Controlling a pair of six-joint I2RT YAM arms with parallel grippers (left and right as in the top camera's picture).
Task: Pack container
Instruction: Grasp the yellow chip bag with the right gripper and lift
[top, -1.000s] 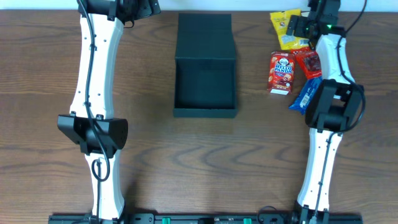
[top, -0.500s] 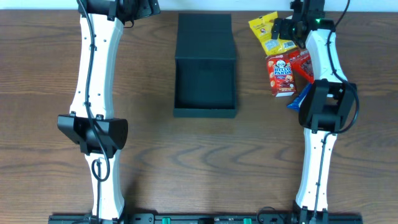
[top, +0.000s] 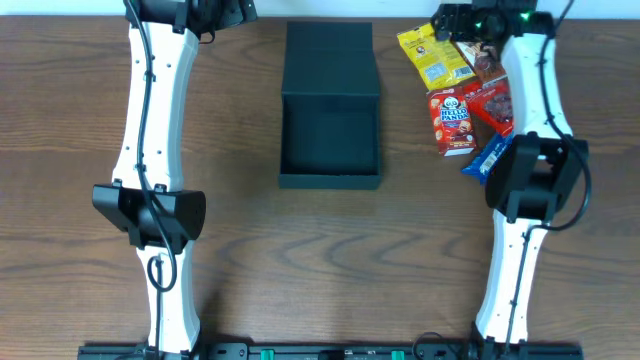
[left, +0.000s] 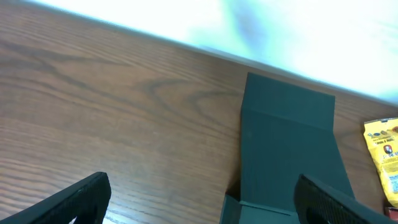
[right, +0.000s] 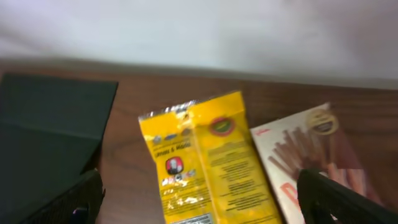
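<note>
The shallow, roughly square, dark greenish-black matte cardboard container (top: 330, 181) sits on the brown wood-grain table (top: 300, 260), between the two arms. Its attached flap lid (top: 328, 58), of the same colour, is folded back and lies flat on the table on the container's far side, so the tray stands open to the overhead camera.

A cluster of snacks lies to the right of the container, apart from it. A yellow crinkled foil packet (top: 432, 58) lies level with the lid and is the snack closest to it. Just right of that packet, a pale cardboard box printed with brown sticks (right: 305, 162) is partly under the right arm. Level with the container's open tray lies a red carton with a panda printed on it (top: 453, 122), with a red wrapper (top: 495, 105) touching its right side. A blue wrapper (top: 485, 158) lies level with the container's near wall, partly hidden by the arm.

The right gripper (right: 208, 199) is to the right of the container's lid, at the far end of the yellow packet. Its fingers are spread wide, one on either side of the packet in the wrist view, and grip nothing. They do not touch the table.

The left gripper (left: 208, 200) is to the left of the container's lid. Its fingers are spread wide and hold nothing, and its wrist view shows the lid and the wood between them.
</note>
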